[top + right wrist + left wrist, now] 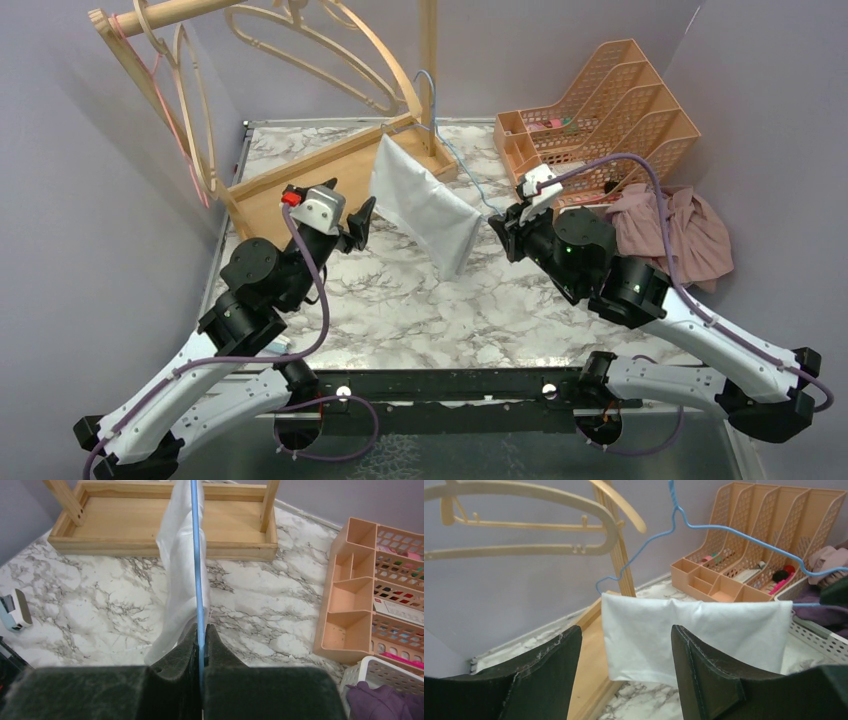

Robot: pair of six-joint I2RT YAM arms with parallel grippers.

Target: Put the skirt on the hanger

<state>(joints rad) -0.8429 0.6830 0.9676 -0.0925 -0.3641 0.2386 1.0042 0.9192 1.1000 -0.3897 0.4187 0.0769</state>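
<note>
A white skirt [425, 203] hangs folded over the bottom bar of a thin blue wire hanger [462, 172], held up above the marble table. In the left wrist view the skirt [689, 635] drapes from the hanger [724, 528], whose hook rises at the top. My right gripper [499, 225] is shut on the hanger's right end; in the right wrist view the blue wire [197, 565] runs between its closed fingers [201, 636], with the skirt [177, 575] to its left. My left gripper [362, 224] is open just left of the skirt, nothing between its fingers [626, 645].
A wooden rack base [300, 180] with hanging wooden hangers [320, 50] stands at the back left. A peach desk organiser [600, 110] sits back right, with a pile of pink clothing [670, 230] in a white basket beside it. A small white device [15, 611] lies on the table.
</note>
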